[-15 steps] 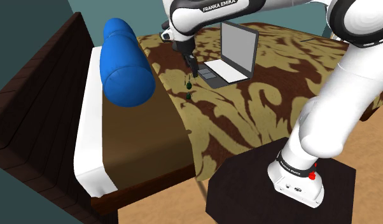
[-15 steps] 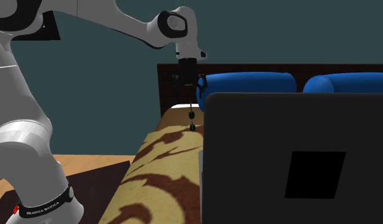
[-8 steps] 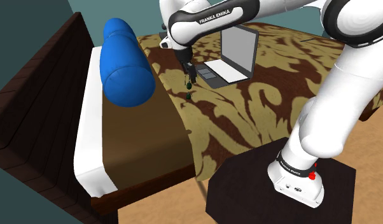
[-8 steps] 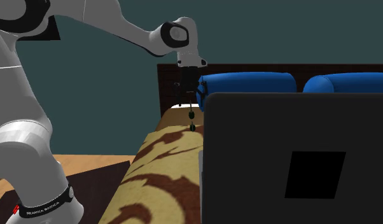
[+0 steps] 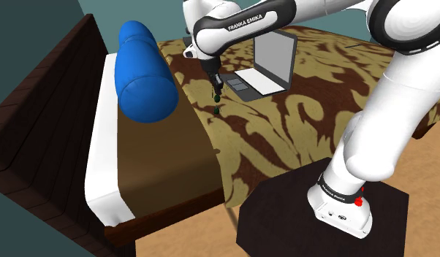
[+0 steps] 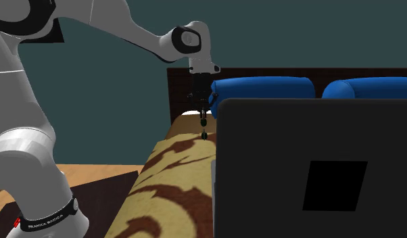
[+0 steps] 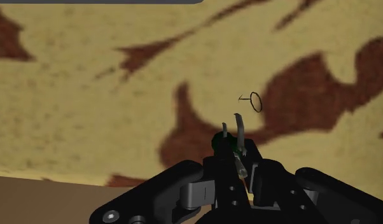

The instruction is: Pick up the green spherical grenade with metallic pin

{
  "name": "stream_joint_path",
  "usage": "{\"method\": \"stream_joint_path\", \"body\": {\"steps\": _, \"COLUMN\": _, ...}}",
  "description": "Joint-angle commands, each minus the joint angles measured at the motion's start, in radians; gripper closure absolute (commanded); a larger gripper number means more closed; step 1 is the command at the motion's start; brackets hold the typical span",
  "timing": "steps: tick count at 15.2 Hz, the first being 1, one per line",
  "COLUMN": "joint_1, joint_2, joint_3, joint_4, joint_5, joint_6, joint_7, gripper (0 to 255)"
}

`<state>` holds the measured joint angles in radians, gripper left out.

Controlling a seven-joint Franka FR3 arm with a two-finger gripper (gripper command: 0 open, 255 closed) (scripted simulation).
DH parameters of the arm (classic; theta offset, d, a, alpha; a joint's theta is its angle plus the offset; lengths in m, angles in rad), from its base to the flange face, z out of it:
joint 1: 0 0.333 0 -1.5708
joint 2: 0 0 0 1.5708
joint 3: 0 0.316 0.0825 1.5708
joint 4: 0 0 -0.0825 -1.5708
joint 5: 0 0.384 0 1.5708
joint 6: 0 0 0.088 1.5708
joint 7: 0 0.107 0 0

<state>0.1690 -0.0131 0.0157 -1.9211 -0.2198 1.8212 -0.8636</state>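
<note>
Teal walls [image 6: 128, 88] back a tan-and-brown bedspread [image 5: 299, 124] over which the end effector [image 5: 217, 87] pinches a green grenade [image 7: 223, 145].

A bed [image 5: 161, 164] with a dark wooden headboard [image 5: 43, 117] is carrying a white sheet [image 5: 104, 146] at the head end, a plain brown blanket [image 5: 156, 139] below it, and a tan bedspread [image 5: 284, 128] with large dark brown swirls covering the rest. Two bright blue bolster pillows are lying end to end along the head of the bed, one [image 5: 144, 69] nearer the shoulder camera and the other [image 6: 371, 88] further along. An open laptop [image 5: 266, 66] is sitting on the bedspread, and just beside it a small dark green object [image 5: 216, 109] is between the gripper's fingers.
</note>
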Motion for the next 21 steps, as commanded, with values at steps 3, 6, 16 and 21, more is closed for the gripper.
{"method": "stream_joint_path", "body": {"steps": 3, "joint_1": 0.0, "joint_2": 0.0, "joint_3": 0.0, "joint_4": 0.0, "joint_5": 0.0, "joint_6": 0.0, "joint_7": 0.0, "gripper": 255}}
{"method": "stream_joint_path", "body": {"steps": 6, "joint_1": 0.0, "joint_2": -0.006, "joint_3": 0.0, "joint_4": 0.02, "joint_5": 0.001, "joint_6": -0.026, "joint_7": -0.006, "gripper": 255}}
{"method": "stream_joint_path", "body": {"steps": 16, "joint_1": 0.002, "joint_2": -0.012, "joint_3": 0.002, "joint_4": 0.146, "joint_5": 0.006, "joint_6": -0.156, "joint_7": -0.03, "gripper": 255}}
{"method": "stream_joint_path", "body": {"steps": 21, "joint_1": 0.003, "joint_2": -0.009, "joint_3": 0.003, "joint_4": 0.192, "joint_5": 0.007, "joint_6": -0.198, "joint_7": -0.038, "gripper": 255}}
